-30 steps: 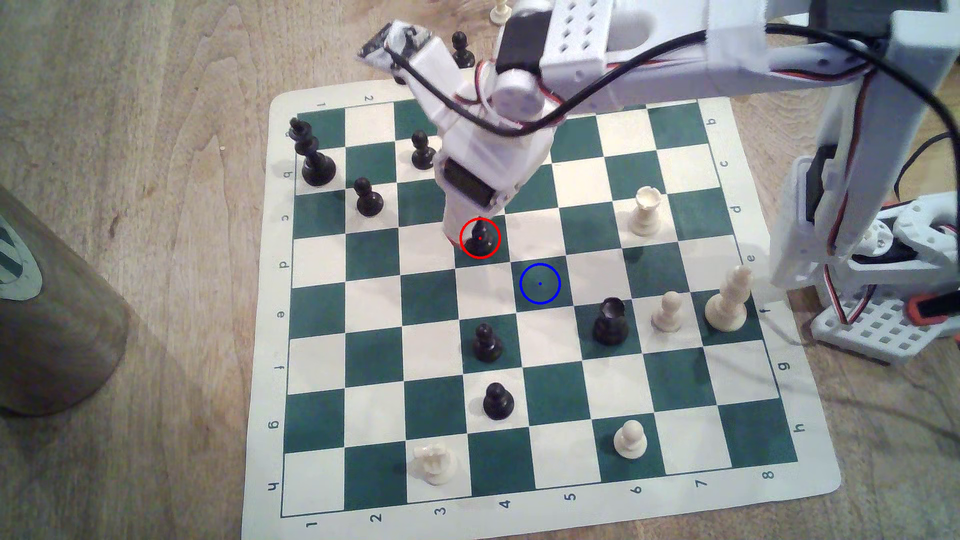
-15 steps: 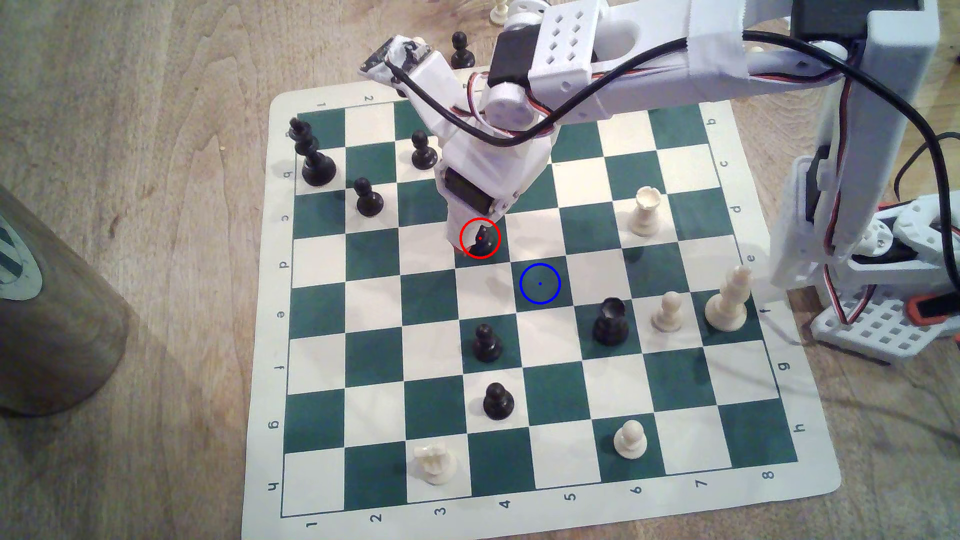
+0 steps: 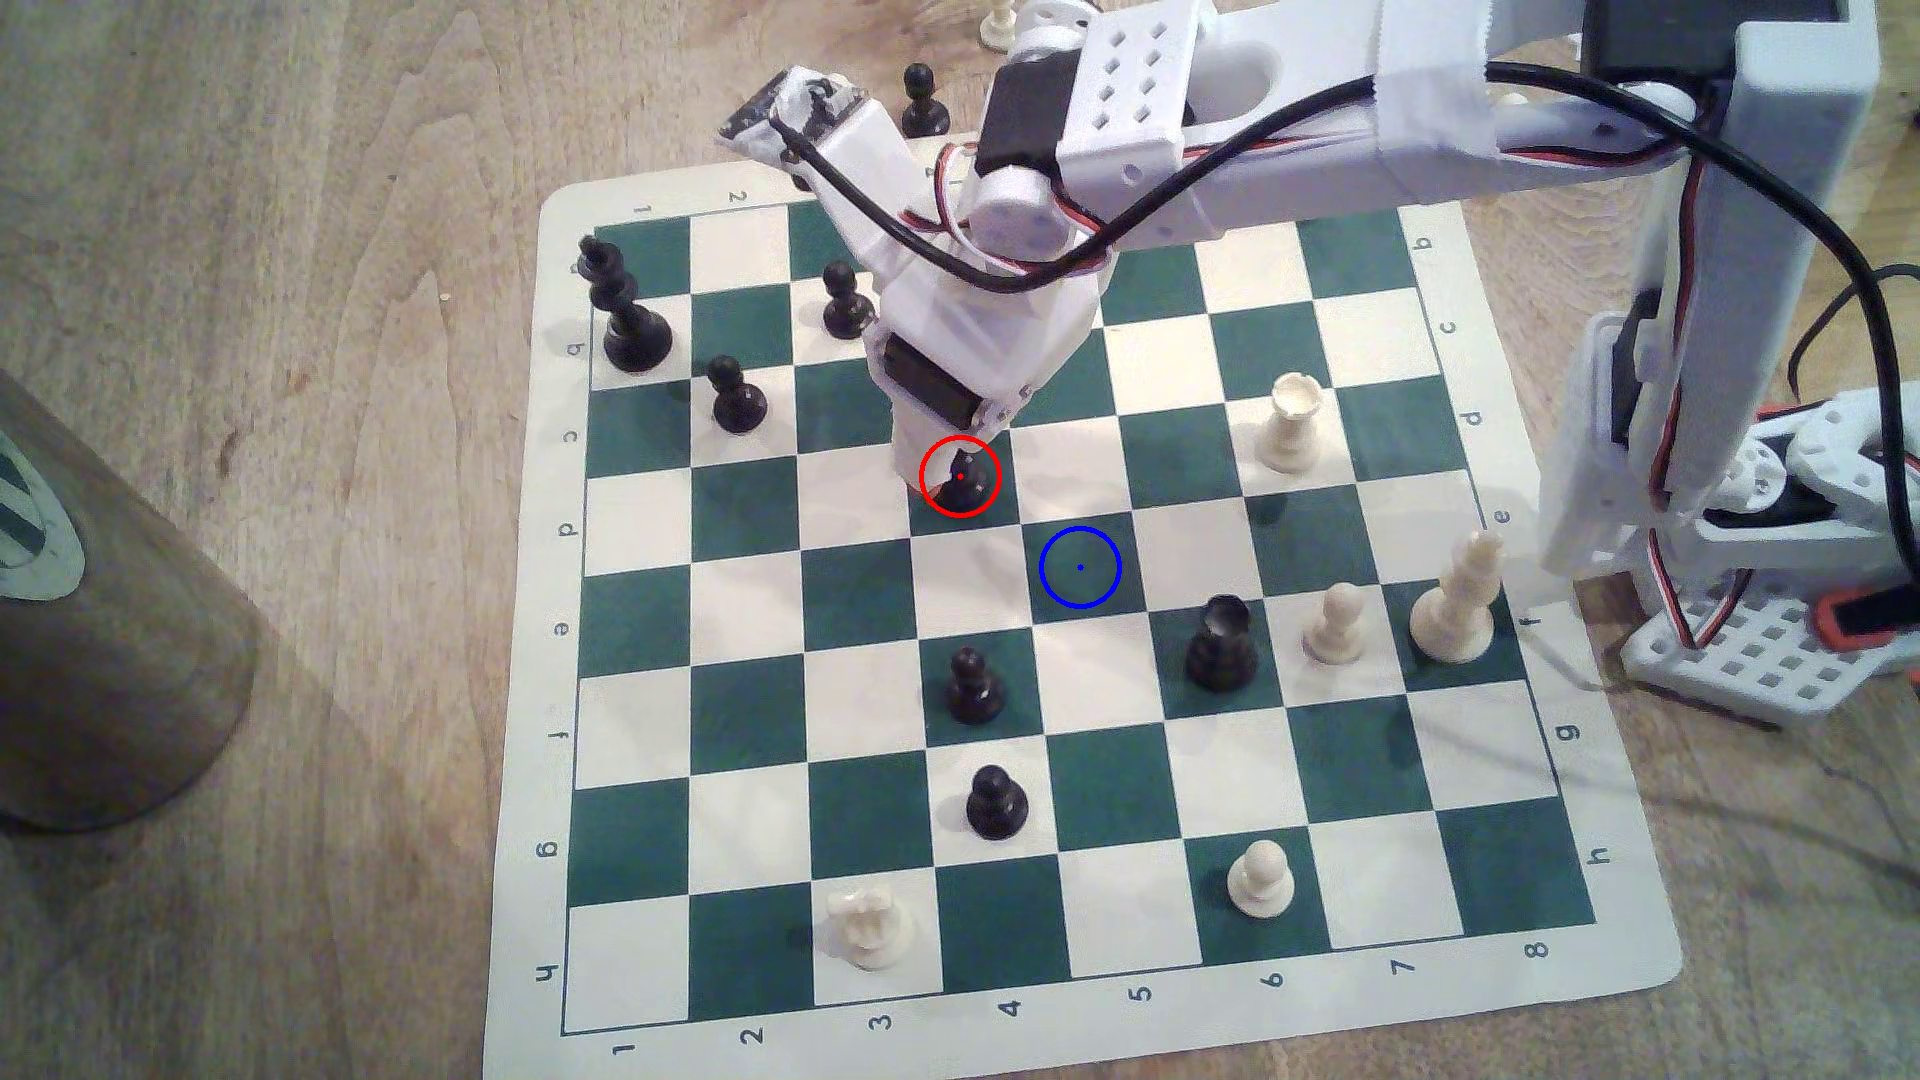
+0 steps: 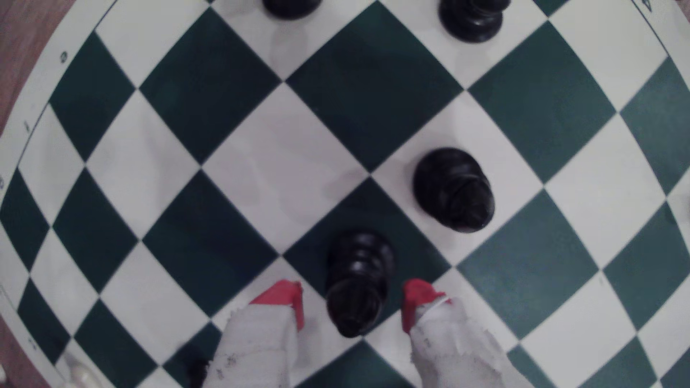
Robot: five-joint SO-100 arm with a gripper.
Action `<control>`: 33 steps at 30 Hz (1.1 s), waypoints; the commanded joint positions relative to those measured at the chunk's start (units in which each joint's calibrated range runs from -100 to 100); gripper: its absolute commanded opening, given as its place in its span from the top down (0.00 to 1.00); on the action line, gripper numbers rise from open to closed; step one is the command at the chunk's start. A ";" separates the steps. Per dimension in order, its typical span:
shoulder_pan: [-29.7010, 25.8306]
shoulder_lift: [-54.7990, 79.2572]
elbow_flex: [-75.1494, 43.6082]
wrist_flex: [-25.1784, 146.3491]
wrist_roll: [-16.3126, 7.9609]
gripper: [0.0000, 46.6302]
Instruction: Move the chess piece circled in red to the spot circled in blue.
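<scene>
Around the black bishop (image 4: 356, 283), open end effector (image 4: 353, 304) — red fingertips (image 4: 416, 298) apart from it

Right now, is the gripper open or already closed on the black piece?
Open. In the wrist view the gripper straddles the black bishop, with board visible between each red fingertip and the piece.

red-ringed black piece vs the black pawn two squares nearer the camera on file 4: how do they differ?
The red-ringed piece stands between the open claw tips; the black pawn stands free. The ringed piece's top is hidden under the claw in the exterior view; the pawn shows a round head. Both are black, upright, on green squares.
</scene>
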 commanded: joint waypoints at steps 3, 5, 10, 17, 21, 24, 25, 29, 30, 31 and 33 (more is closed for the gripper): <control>-1.49 0.57 -4.96 -0.77 -0.49 0.67; -1.57 0.82 -4.96 -0.77 -0.49 0.70; -1.18 0.82 -4.96 -0.77 -0.49 0.68; -0.86 0.65 -4.96 -1.67 -0.49 0.67; -0.39 0.31 -4.96 -2.08 -0.49 0.67; -0.16 0.06 -4.96 -2.08 -0.29 0.68; -0.16 -0.03 -4.96 -2.08 -0.15 0.72; -0.16 -0.28 -4.69 -1.92 -0.05 0.91; -0.16 -0.28 -4.60 -1.92 -0.05 0.93; -0.16 -0.28 -4.51 -1.92 -0.20 0.94; -0.24 -0.62 -4.42 -1.92 -0.39 0.97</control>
